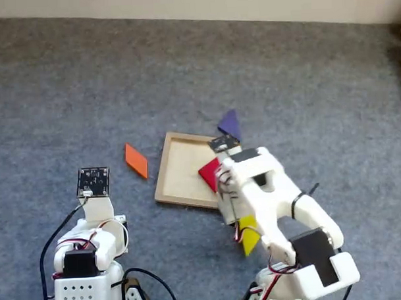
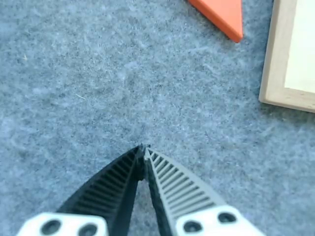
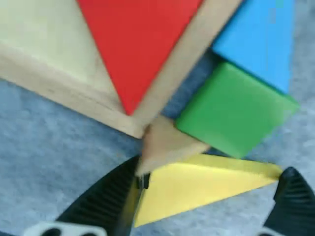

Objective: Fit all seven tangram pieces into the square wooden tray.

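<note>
The square wooden tray (image 1: 183, 169) lies mid-table, with a red triangle (image 1: 210, 173) in it by its right edge. My right arm (image 1: 271, 193) hangs over the tray's near right corner. Its gripper (image 3: 206, 194) is open, and a yellow triangle (image 3: 202, 187) lies on the carpet between the fingers. Beside it lie a tan triangle (image 3: 167, 142), a green square (image 3: 236, 113) and a blue piece (image 3: 261, 34), all outside the tray's rim (image 3: 59, 83). An orange parallelogram (image 1: 136, 160) lies left of the tray. My left gripper (image 2: 142, 150) is shut, empty, low over bare carpet.
A purple triangle (image 1: 230, 124) lies on the carpet just beyond the tray's far right corner. Grey carpet spreads widely on the far side and to the left. The left arm's base (image 1: 83, 266) sits at the near left edge, with cables trailing beside it.
</note>
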